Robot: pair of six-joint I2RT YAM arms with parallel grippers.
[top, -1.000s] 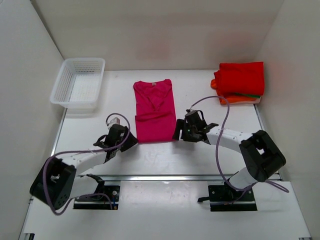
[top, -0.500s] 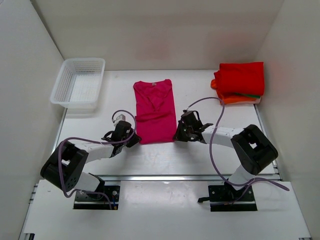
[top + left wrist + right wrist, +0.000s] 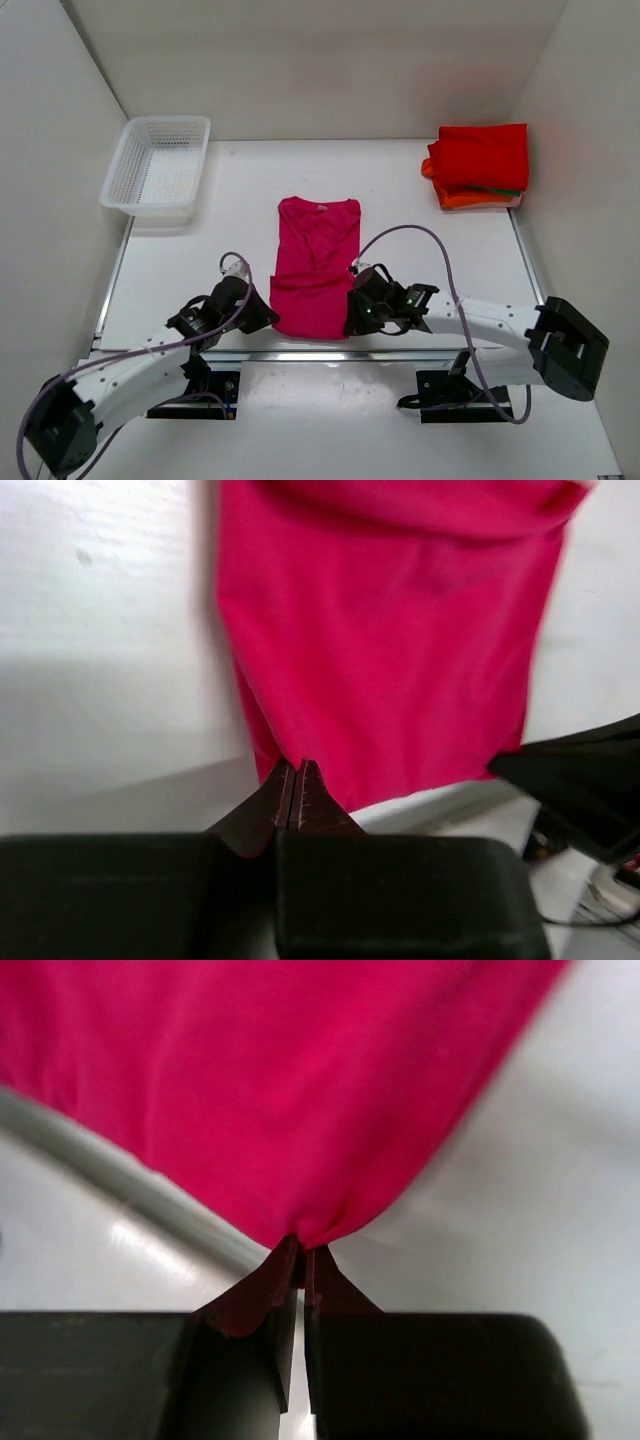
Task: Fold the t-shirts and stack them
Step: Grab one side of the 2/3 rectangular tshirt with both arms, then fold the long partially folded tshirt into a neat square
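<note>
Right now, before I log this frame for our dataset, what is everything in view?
magenta-pink cloth t-shirt: 1, pink, mid-table, hem by the near edge
folded red cloth t-shirt: 1, red, top of far-right stack
folded orange cloth t-shirt: 1, orange, under the red one
thin green cloth layer: 1, green, within that stack
white plastic mesh basket: 1, white, far left
white table: 1, white, under everything
left jaws: dark pair, shut on pink shirt's near-left corner
right jaws: dark pair, shut on its near-right corner

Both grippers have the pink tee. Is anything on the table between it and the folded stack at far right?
Nothing visible. Bare table lies between the pink tee and the stack; the basket sits far left, out of the way.
</note>
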